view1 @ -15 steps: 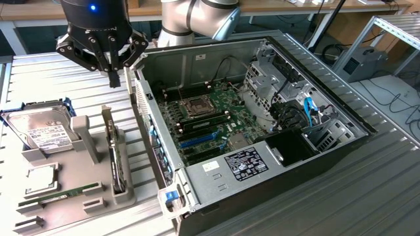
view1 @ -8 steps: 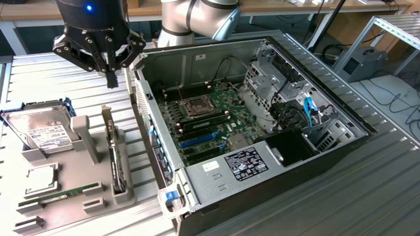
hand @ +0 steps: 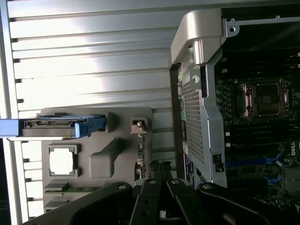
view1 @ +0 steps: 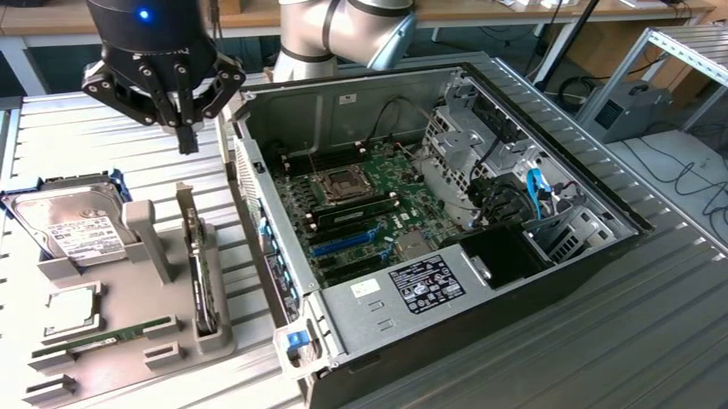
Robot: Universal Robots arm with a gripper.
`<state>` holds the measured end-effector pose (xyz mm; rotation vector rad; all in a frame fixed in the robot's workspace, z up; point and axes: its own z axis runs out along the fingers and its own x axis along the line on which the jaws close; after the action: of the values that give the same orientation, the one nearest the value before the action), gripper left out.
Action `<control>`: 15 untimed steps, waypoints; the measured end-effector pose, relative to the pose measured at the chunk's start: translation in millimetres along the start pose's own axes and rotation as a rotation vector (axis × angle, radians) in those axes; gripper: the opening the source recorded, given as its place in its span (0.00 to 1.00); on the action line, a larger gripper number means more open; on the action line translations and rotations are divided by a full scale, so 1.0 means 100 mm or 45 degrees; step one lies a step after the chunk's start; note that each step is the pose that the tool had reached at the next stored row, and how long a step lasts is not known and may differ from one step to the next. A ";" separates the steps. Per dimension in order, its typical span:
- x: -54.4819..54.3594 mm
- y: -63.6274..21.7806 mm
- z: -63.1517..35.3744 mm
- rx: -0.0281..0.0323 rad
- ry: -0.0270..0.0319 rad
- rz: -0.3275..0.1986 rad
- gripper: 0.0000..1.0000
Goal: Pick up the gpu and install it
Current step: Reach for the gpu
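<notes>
The gripper (view1: 187,143) hangs above the ribbed bench (view1: 102,162) with its two fingers pressed together and nothing between them: clenched and empty. It points straight down over the case-side edge of the grey holder (view1: 142,239), beside the gpu, and close beside the outer wall of the open computer case (view1: 330,106).

The gpu (view1: 203,281) has not been lifted. It stands on its long edge in a narrow slot along the side of the holder that faces the case. Held upright like this, its thin top edge is exposed, which I judge is meant to let two fingers come down on either side and pinch it.

The same holder keeps the other parts apart, each in its own recess: the hard drive (view1: 68,226) in its blue frame at the far end, the square processor (view1: 71,311) lying flat, and the green RAM stick (view1: 102,336) near the front.

The case lies on its side with the panel off, so the motherboard (view1: 364,200) faces up and its blue expansion slots (view1: 341,243) can be reached from above. They look unoccupied, so the install has not begun.
</notes>
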<state>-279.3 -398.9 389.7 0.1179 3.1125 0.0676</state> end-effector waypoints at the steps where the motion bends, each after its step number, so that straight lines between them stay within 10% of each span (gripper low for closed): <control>1: 0.01 -0.001 0.000 0.0000 0.0000 0.000 0.11; 15: 0.13 -0.010 0.002 0.0000 0.0000 0.000 0.11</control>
<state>-292.6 -398.9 389.1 0.1181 3.1125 0.0676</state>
